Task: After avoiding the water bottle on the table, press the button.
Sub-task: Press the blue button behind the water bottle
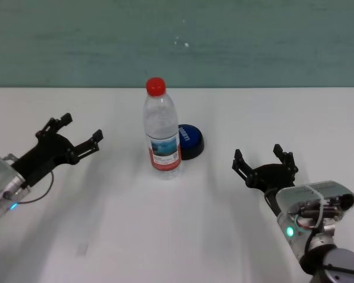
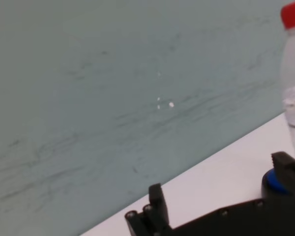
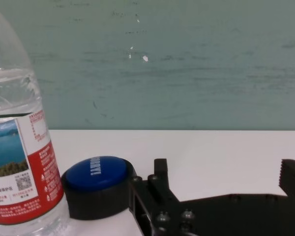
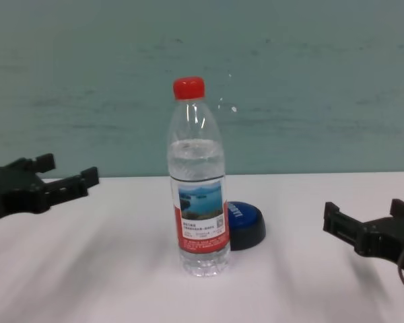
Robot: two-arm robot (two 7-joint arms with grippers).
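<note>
Beside the clear, red-capped water bottle [image 1: 163, 130] (label: blue lake above a red band) sat the blue-topped, black-based button [image 1: 190, 141] on the white table [image 1: 165, 236].

The button [image 3: 96, 173] carries small white lettering on its blue top, too small to read. The water bottle [image 3: 19, 162] label shows a QR code and tiny unreadable print.

A teal wall [image 1: 253, 41] rises behind the tabletop's far edge, its paint streaked and scuffed, with a few small white chips [image 1: 186, 43] in it.
</note>
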